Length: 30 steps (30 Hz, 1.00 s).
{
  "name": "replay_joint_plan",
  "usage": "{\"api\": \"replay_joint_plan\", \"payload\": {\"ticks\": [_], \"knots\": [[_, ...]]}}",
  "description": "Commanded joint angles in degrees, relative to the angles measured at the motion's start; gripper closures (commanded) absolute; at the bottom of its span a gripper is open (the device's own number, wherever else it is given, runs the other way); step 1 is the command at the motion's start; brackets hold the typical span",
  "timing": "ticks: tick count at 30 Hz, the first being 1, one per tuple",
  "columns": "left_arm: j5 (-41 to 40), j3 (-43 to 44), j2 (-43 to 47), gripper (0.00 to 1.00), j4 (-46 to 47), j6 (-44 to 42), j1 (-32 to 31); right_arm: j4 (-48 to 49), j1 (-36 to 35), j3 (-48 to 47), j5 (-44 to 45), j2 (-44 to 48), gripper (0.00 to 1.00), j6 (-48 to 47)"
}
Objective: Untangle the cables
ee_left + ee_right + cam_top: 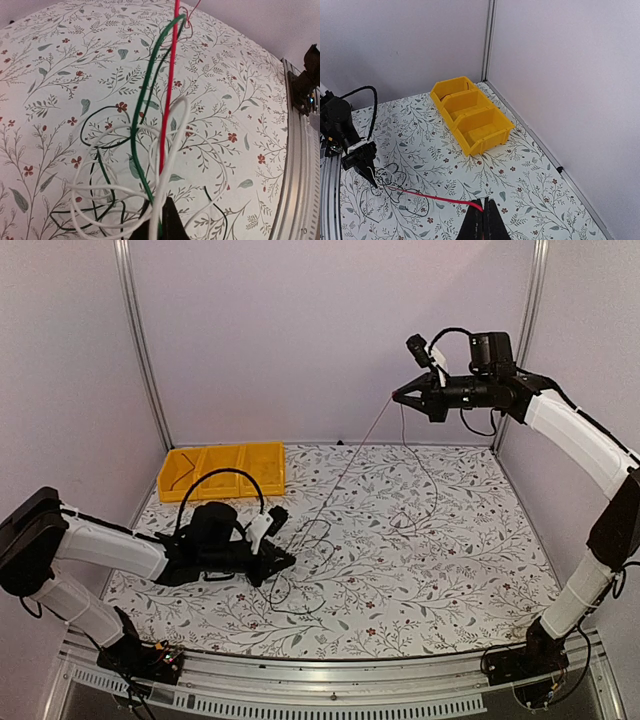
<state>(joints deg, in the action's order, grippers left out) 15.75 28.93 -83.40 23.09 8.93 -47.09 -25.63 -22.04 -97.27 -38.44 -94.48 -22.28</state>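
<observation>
Right gripper [397,397]: raised high above the back right of the floral-patterned tabletop [480,570], jaws pressed fully together partway along a thin red cable [345,465].
Red cable: runs straight and taut from that grip down to the tangle. The rest of it [428,465] hangs slack from the same grip toward the middle of the tabletop.
Left gripper [288,562]: low over the front left part of the tabletop, jaws closed on the tangle itself — a thin green cable [142,100] and a thin white cable [156,200] run in between its fingers.
Tangle [305,555]: loose overlapping loops of red, green, white and a thin black cable [102,107]. It lies flat just ahead of the left gripper, well apart from the row of yellow plastic bins [225,472] at the back left corner.
Risk, knot tightening: the red cable crosses the white loops, over or through cannot be told. More pull on a taut line would likely cinch them rather than free it.
Risk, slip: so thin a wire may slide out of either grip under tension.
Risk, lift: if the left grip gives first, the whole bundle could be dragged up and toward the right — nothing else pins it.
</observation>
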Motion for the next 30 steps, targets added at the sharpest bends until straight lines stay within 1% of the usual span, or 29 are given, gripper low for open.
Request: {"api": "replay_joint_plan", "payload": {"ticks": [1, 3, 4, 5, 6, 9, 10, 13, 16, 18, 19, 20, 24, 26, 28, 30], "knots": [[-0.2, -1.9, -3.0, 1.0, -5.2, 2.2, -0.6, -1.5, 0.0, -1.9, 0.7, 1.5, 1.0, 0.0], [-0.5, -1.2, -3.7, 1.0, -5.7, 1.7, -0.6, -1.8, 0.0, -1.8, 0.8, 1.9, 1.0, 0.1], [-2.4, 0.3, -4.8, 1.0, -8.4, 1.3, -0.6, 1.0, 1.2, -2.7, 2.6, 2.3, 1.0, 3.2], [-2.8, 0.6, -5.7, 1.0, -9.2, 1.3, -0.5, 1.9, 2.0, -4.1, 2.3, 2.4, 1.0, 4.7], [-2.8, 1.0, -6.5, 0.96, -10.0, 1.3, -0.5, 2.5, 2.6, -6.2, 1.7, 2.2, 1.0, 5.6], [-2.9, 1.0, -8.2, 0.75, -9.5, 2.7, -0.6, 2.1, 2.8, -12.3, 0.9, 1.3, 1.0, 5.7], [-2.8, 0.6, -8.2, 0.74, -8.7, 2.9, -0.6, 1.4, 2.9, -13.9, 0.9, 0.8, 1.0, 5.7], [-2.9, -0.3, -8.3, 0.76, -6.3, 2.7, -0.5, -0.2, 2.8, -16.5, -0.9, -0.1, 1.0, 6.6], [-2.6, -0.4, -9.2, 0.84, -5.4, 2.5, -0.6, -0.2, 2.8, -16.0, -1.8, 0.1, 1.0, 7.7], [-2.9, -0.4, -8.9, 0.85, -5.3, 2.9, -0.6, -0.3, 2.8, -15.9, -1.7, 0.3, 1.0, 8.0], [-3.1, -0.3, -8.4, 0.83, -5.8, 3.0, -0.6, -0.3, 2.8, -15.8, -1.7, 0.3, 1.0, 7.9], [-3.3, -0.1, -7.2, 0.79, -6.4, 2.9, -0.6, -0.6, 2.8, -15.8, -1.6, 0.5, 1.0, 7.7], [-5.6, 0.6, 0.4, 0.58, -8.4, 2.0, -0.9, -1.6, 2.7, -15.3, -1.3, 0.9, 1.0, 5.9], [-8.6, 2.2, 4.5, 0.5, -11.4, 1.9, -0.8, -1.9, 2.7, -14.6, -1.6, 1.1, 1.0, 5.5], [-10.8, 4.9, 7.8, 0.45, -15.9, 1.7, -0.9, -2.5, 2.1, -13.6, -1.4, 1.5, 1.0, 4.9], [-11.3, 6.8, 11.2, 0.38, -19.1, 1.0, -0.9, -2.6, 1.4, -11.7, -0.7, 2.0, 1.0, 3.8]]}}
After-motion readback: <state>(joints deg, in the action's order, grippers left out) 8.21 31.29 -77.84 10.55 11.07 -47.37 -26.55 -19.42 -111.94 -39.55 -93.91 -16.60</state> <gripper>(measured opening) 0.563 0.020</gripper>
